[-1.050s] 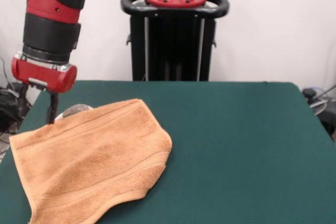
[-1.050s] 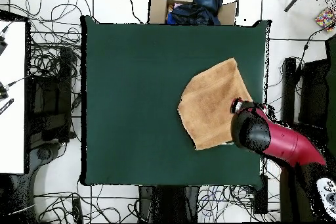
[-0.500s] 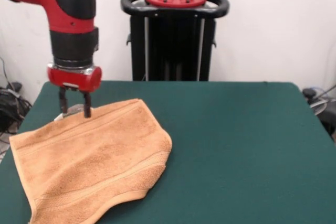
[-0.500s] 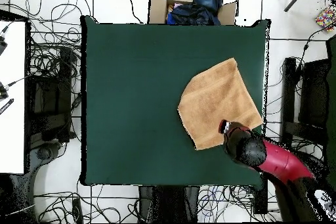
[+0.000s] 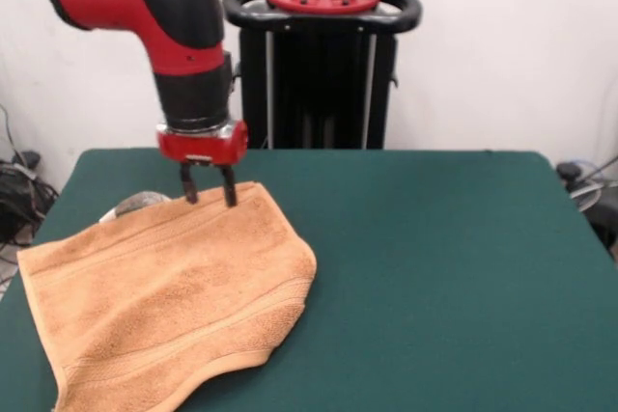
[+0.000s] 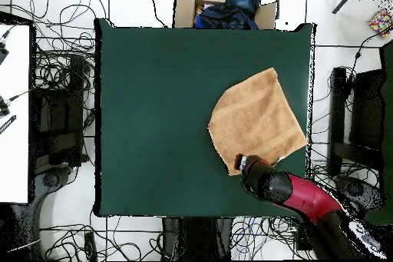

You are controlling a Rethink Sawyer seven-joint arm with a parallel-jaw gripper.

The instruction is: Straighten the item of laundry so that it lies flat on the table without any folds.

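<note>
From the front, the dark green table (image 5: 435,267) fills the lower picture before a pale wall, with a black pedestal (image 5: 319,65) behind its far edge. The towel (image 5: 164,296) lies at the table's left side, near the front; its right edge curls under in a rounded fold, and its lower left corner runs off the picture's bottom. The gripper (image 5: 207,187) hangs over the towel's far edge, jaws apart with nothing between them. A small grey-white shape (image 5: 135,203) peeks out behind the towel's far edge; I cannot tell what it is.

From overhead, the table (image 6: 153,121) stands on a pale tiled floor strewn with cables (image 6: 54,67), with a cardboard box (image 6: 222,9) of dark cloth beyond one edge. The towel (image 6: 257,121) lies toward the right side. The arm (image 6: 295,197) covers the towel's lower edge and hides the jaws.
</note>
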